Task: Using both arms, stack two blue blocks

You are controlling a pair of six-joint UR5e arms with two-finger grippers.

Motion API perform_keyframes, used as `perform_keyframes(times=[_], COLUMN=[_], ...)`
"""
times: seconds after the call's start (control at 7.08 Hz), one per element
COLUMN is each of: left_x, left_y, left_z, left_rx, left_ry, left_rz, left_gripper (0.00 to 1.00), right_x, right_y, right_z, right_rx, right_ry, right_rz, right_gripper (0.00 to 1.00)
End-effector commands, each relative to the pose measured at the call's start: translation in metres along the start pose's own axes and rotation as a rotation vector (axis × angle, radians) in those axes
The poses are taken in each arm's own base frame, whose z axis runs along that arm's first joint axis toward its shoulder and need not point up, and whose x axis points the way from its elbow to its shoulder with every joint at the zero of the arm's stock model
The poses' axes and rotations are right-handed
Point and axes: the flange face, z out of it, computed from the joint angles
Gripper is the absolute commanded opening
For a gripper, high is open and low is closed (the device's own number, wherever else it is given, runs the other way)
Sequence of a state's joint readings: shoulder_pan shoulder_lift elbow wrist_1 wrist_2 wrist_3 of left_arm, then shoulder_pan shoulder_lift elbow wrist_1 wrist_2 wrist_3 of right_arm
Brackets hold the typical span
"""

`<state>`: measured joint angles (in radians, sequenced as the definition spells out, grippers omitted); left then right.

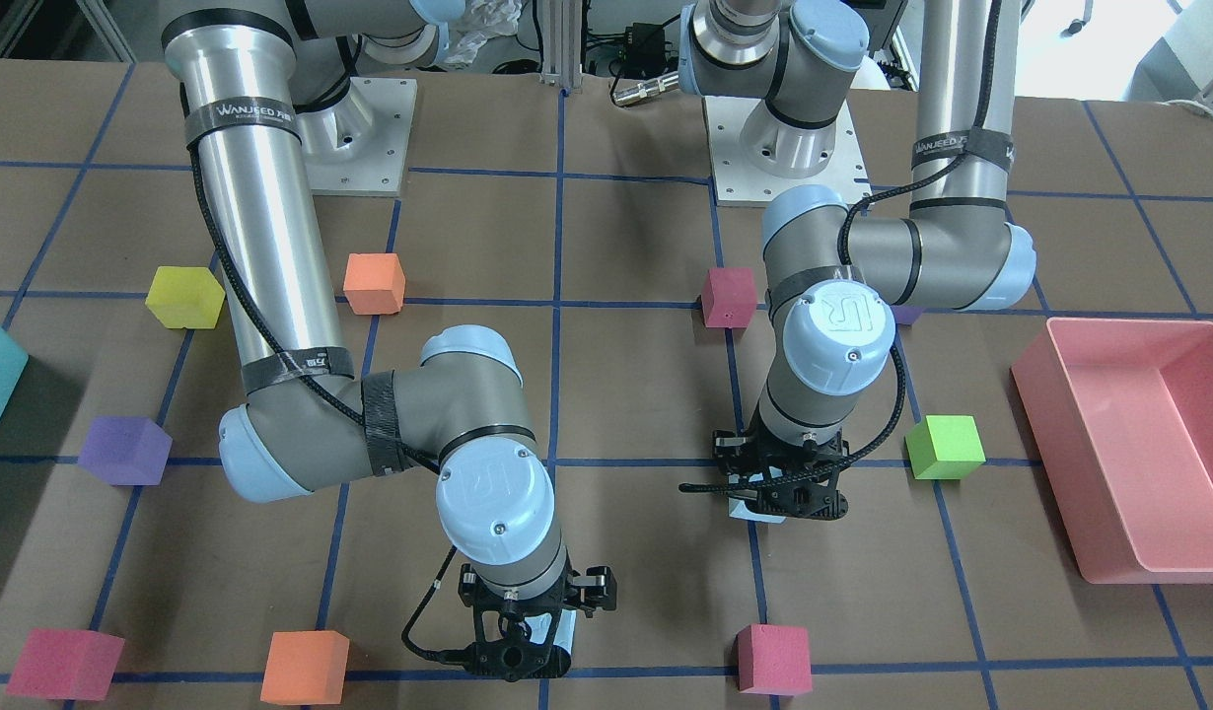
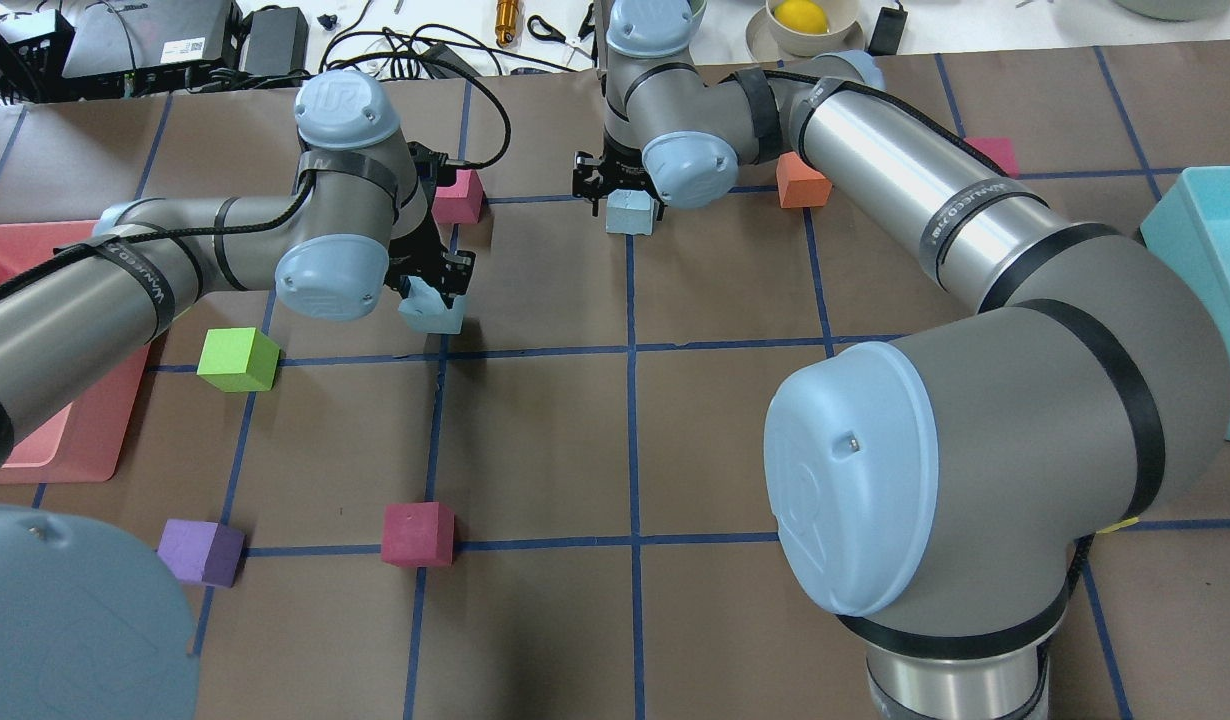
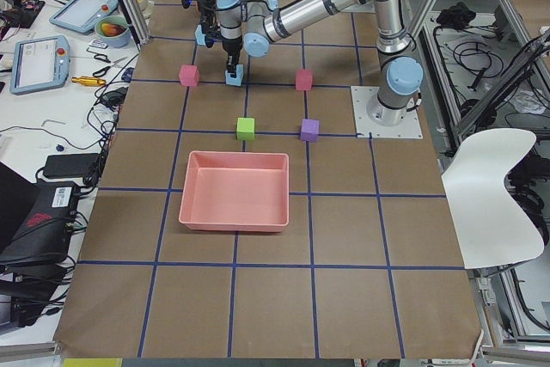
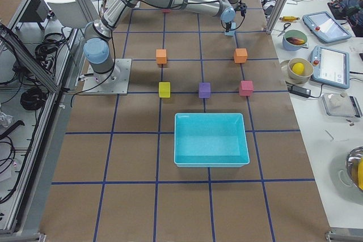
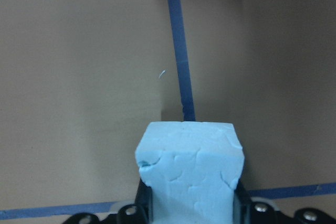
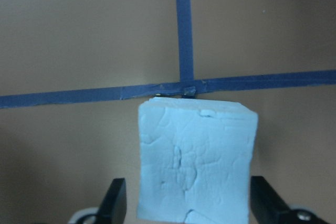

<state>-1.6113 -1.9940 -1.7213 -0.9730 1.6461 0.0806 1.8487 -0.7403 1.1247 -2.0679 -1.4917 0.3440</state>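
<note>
Two pale blue blocks show. My left gripper [image 2: 433,292] is shut on one blue block [image 2: 433,316] clear of the table; its wrist view shows the block [image 5: 189,177] pinched tight between the jaws. My right gripper [image 2: 623,196] stands open over the other blue block [image 2: 630,213], which rests by a tape crossing. In the right wrist view that block [image 6: 197,161] sits between the fingers [image 6: 116,200] with a gap on one side. In the front view the left gripper [image 1: 779,498] is on the right and the right gripper [image 1: 523,646] is on the left.
A pink tray [image 2: 35,440] lies at the left edge and a teal bin [image 2: 1205,250] at the right. A green cube [image 2: 237,358], magenta cubes [image 2: 458,195] [image 2: 417,533], a purple cube [image 2: 201,550] and an orange cube [image 2: 803,188] lie around the grippers.
</note>
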Motion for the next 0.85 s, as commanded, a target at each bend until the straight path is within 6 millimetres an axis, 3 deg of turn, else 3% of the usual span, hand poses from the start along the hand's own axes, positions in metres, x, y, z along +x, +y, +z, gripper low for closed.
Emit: perform_keyframes(times=[0.0, 0.28, 0.56, 0.71], left_x=[0.003, 0.009, 0.010, 0.012], left_y=[-0.016, -0.028, -0.030, -0.030], left_z=[-0.027, -0.050, -0.053, -0.052], left_rx=[0.003, -0.014, -0.012, -0.013], left_ry=[0.006, 0.066, 0.069, 0.073], left_rz=[0.003, -0.004, -0.004, -0.019], left_gripper=[0.01, 0.00, 0.00, 0.00], right_x=[0.000, 0.026, 0.095, 0.126], right_y=[0.005, 0.018, 0.023, 0.039], right_z=[-0.038, -0.118, -0.176, -0.202], right_rx=[0.000, -0.032, -0.122, -0.145], right_ry=[0.001, 0.033, 0.061, 0.067], right_rz=[-0.003, 0.032, 0.048, 0.067], right_gripper=[1.00, 1.00, 1.00, 1.00])
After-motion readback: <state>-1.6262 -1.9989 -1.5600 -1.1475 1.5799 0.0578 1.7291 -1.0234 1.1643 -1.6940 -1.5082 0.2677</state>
